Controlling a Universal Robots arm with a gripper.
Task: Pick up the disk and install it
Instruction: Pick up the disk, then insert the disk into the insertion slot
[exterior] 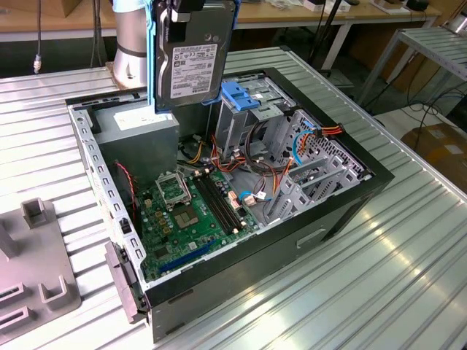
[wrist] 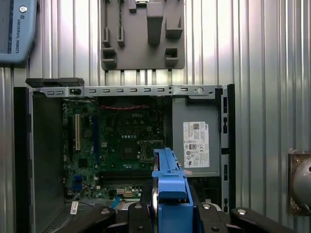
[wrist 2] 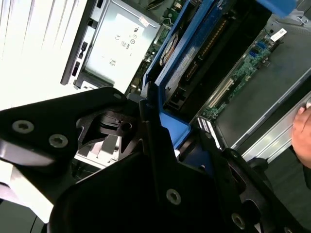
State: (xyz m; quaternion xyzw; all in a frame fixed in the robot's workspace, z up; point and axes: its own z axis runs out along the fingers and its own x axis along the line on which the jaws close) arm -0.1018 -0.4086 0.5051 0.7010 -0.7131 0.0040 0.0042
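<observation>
The flat grey metal disk (exterior: 191, 58), white label facing out and bright blue plastic carrier rails along its edges, hangs upright in the air, clear of everything, above the back corner of the open black computer case (exterior: 343, 211). The hand (exterior: 186, 10) grips it by its upper end, closed on the blue carrier, which also shows between the black fingers in the second wrist view. Below it sit the grey boxy power supply (exterior: 139, 130) and the green motherboard (exterior: 191, 211), with the grey metal drive cage (exterior: 248, 127) and its blue plastic bracket (exterior: 237, 95) just beside. The case rests on the ribbed metal table (exterior: 379, 277). So the pick-up looks done; the disk sits in no bay yet, and installing remains.
</observation>
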